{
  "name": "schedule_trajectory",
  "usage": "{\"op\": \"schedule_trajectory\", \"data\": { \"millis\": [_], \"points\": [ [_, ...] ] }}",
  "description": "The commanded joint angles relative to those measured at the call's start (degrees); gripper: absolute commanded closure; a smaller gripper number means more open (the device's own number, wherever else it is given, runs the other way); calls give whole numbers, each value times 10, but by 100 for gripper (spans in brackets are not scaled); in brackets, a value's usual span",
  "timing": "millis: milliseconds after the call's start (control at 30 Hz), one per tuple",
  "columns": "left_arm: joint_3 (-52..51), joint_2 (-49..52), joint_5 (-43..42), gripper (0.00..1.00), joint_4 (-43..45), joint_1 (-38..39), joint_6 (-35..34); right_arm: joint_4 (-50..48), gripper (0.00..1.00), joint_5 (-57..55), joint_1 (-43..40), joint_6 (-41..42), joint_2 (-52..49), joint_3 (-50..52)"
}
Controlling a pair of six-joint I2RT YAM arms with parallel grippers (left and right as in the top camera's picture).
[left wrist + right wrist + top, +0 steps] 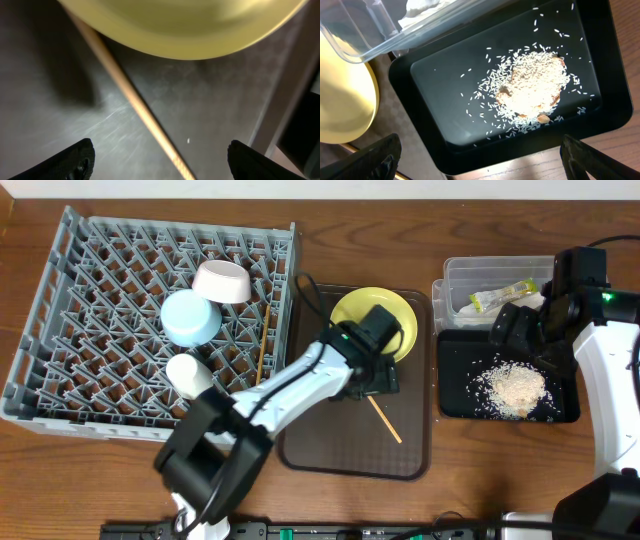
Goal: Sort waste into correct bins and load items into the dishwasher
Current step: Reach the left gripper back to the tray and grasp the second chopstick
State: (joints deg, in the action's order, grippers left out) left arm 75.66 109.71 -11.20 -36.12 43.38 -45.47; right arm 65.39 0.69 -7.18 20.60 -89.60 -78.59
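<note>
The grey dish rack [60, 330] holds a white bowl [222, 281], a light-blue bowl [190, 318], a white cup [188, 375] and one chopstick [262, 345]. The yellow plate [385, 315] and the other chopstick [384, 418] lie on the brown tray. My left gripper [372, 375] is open and empty, low over that chopstick [135, 102], beside the plate's rim [185, 25]. My right gripper [518, 328] is open and empty above the black tray [460, 395], which holds the rice scraps [515, 388]. The clear tub [460, 280] holds the wrapper [503, 296].
The brown serving tray [340, 450] sits between the rack and the bins. In the right wrist view the rice [535, 87] lies in the black tray [445, 75], with the tub [380, 30] behind it and white paper [422, 7] inside the tub.
</note>
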Motion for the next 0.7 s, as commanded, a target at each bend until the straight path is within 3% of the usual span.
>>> {"op": "schedule_trajectory", "data": {
  "millis": [0, 200, 333, 567, 667],
  "points": [
    [-3, 39, 19, 12, 17, 8, -42, 1, 1, 6, -2, 0, 5, -2],
    [-3, 83, 32, 13, 12, 8, -42, 0, 1, 9, -2, -1, 5, -2],
    [-3, 90, 81, 32, -44, 8, -42, 0, 1, 9, -2, -1, 5, -2],
    [-3, 90, 119, 33, -91, 8, -46, -2, 1, 12, -3, -1, 5, -2],
    [-3, 90, 118, 43, -91, 8, -46, -2, 1, 13, -2, -1, 5, -2]
  ]
}}
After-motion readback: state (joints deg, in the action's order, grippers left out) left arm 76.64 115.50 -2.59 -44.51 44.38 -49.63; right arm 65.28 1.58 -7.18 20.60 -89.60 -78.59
